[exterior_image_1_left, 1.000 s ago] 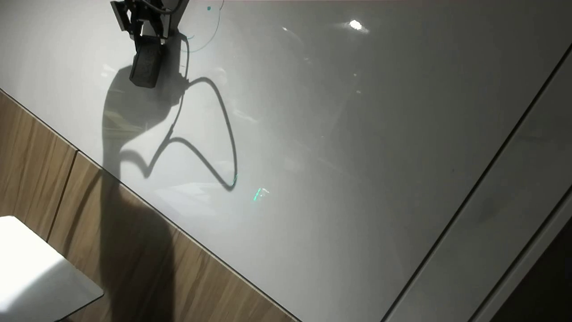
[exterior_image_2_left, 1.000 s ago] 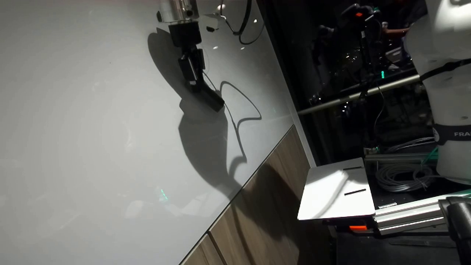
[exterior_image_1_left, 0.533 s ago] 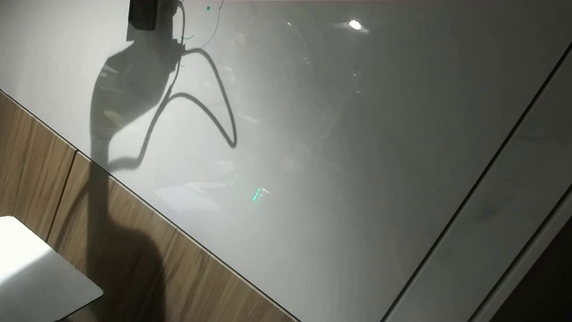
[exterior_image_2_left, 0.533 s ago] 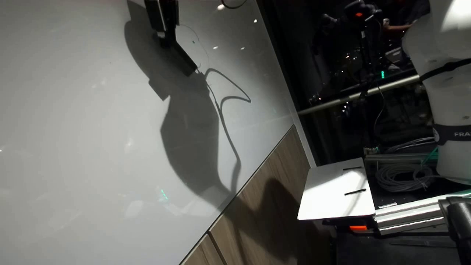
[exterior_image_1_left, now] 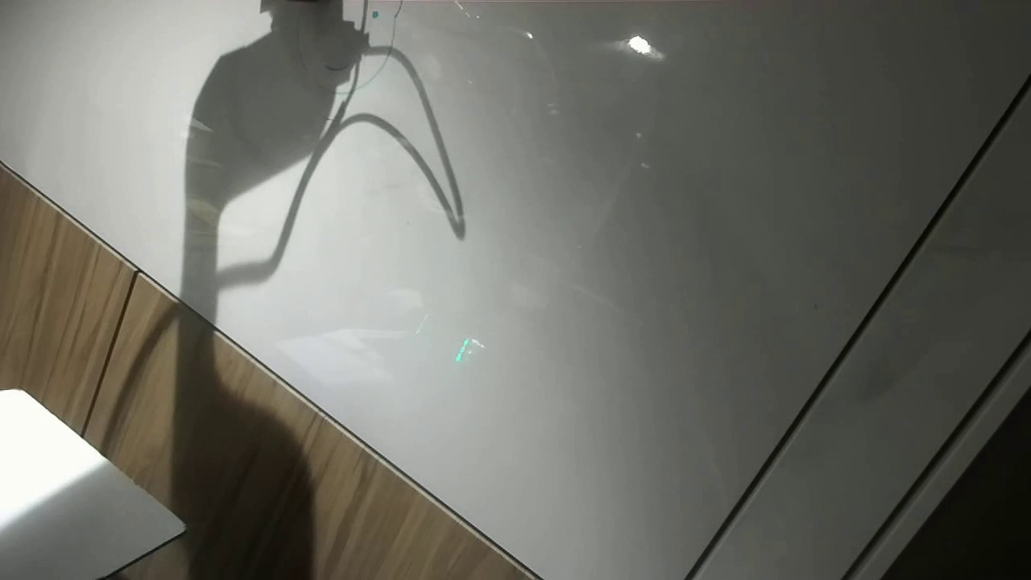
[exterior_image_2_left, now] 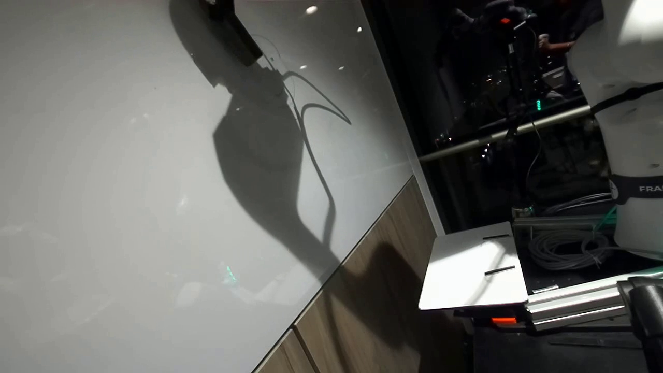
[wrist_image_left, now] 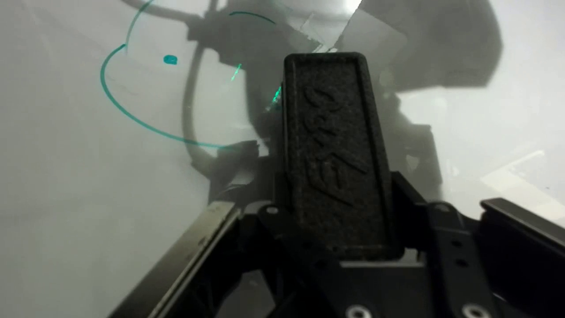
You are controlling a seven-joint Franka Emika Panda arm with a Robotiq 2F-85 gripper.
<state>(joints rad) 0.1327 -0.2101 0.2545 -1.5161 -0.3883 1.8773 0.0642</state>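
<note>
A black block eraser point(wrist_image_left: 335, 132) with raised lettering like "EXPO" fills the middle of the wrist view. My gripper point(wrist_image_left: 342, 190) is shut on it, one finger against each long side. In an exterior view the eraser point(exterior_image_2_left: 241, 41) shows at the top, tilted, above its shadow on a glossy white surface point(exterior_image_2_left: 129, 181). Whether it touches that surface I cannot tell. Teal marks lie to its left in the wrist view: a long curve point(wrist_image_left: 132, 117), a dot point(wrist_image_left: 170, 59) and a short stroke point(wrist_image_left: 251, 14). In an exterior view the curve point(exterior_image_1_left: 393, 40) is faint; the gripper is outside that frame.
Wood-grain panels point(exterior_image_1_left: 362, 499) border the white surface. Beside them stands a white plate point(exterior_image_2_left: 471, 269), near the white arm base point(exterior_image_2_left: 637, 129) and a coiled cable point(exterior_image_2_left: 564, 248). Dark seams point(exterior_image_1_left: 854, 330) cross the surface's far side. The arm's shadow point(exterior_image_2_left: 259, 150) covers part of it.
My gripper has carried the eraser upward in both exterior views, leaving the frame in one and shifting left in the other. The shadow moved too. The grip looks the same.
</note>
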